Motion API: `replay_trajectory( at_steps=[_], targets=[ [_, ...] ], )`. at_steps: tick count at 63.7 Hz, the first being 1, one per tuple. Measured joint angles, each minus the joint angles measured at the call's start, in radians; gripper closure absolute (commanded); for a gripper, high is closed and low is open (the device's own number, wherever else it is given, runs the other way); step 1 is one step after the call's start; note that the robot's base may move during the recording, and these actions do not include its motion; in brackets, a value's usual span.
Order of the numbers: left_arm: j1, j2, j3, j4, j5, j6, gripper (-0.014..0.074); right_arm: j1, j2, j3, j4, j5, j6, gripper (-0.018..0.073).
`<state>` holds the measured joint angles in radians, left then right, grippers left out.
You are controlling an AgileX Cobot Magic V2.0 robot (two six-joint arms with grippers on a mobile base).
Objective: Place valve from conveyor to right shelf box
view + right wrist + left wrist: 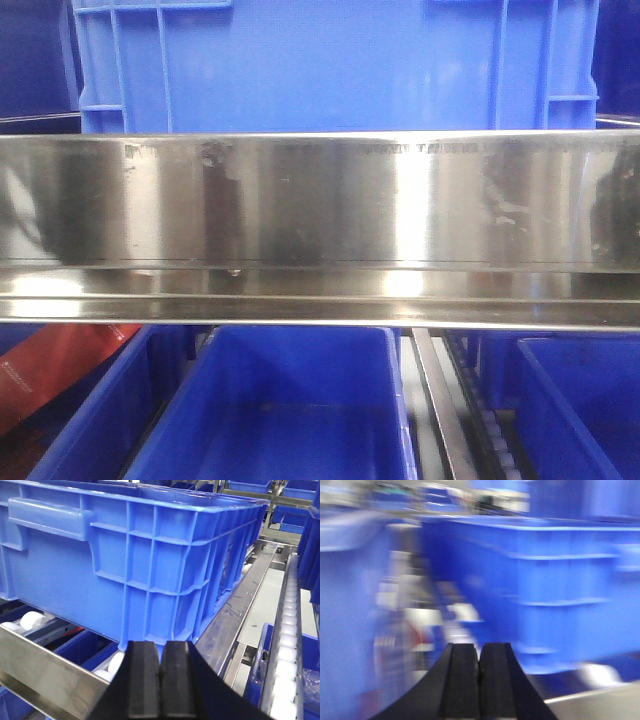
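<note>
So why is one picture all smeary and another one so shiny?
The left wrist view is motion-blurred: the blue crate smears, only the left hand looks sharp. The front view has bright glare on the steel rail. The right wrist view is crisp, ribs clear on its blue crate.

Steel rail, upper edge: faint stamped or printed marks, too smeared to read.
Red strip, lower left of front view: small white print, too small to read.
Blue crate, right wrist view: no lettering legible on ribbed wall.
Left wrist view: motion-blurred throughout, nothing legible.
Legible text overall: none.
</note>
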<state>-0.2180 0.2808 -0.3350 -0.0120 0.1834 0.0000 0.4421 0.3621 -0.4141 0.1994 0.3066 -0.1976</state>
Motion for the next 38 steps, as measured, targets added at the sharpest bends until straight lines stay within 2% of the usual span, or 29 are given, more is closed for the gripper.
replay_trajectory(
  at_steps=[11, 18, 28, 38],
  targets=[
    [0.149, -0.140, 0.104, -0.009, -0.009, 0.027, 0.0708, 0.000, 0.000, 0.000, 0.000, 0.000, 0.000, 0.0722],
    [0.196, -0.219, 0.196, -0.018, -0.053, 0.030, 0.0708, 0.000, 0.000, 0.000, 0.000, 0.000, 0.000, 0.0722],
    [0.219, -0.273, 0.322, -0.025, -0.146, 0.032, 0.0708, 0.000, 0.000, 0.000, 0.000, 0.000, 0.000, 0.0722],
    [0.219, -0.274, 0.335, -0.025, -0.147, 0.032, 0.0708, 0.000, -0.002, 0.000, 0.000, -0.002, 0.000, 0.0722]
  ],
)
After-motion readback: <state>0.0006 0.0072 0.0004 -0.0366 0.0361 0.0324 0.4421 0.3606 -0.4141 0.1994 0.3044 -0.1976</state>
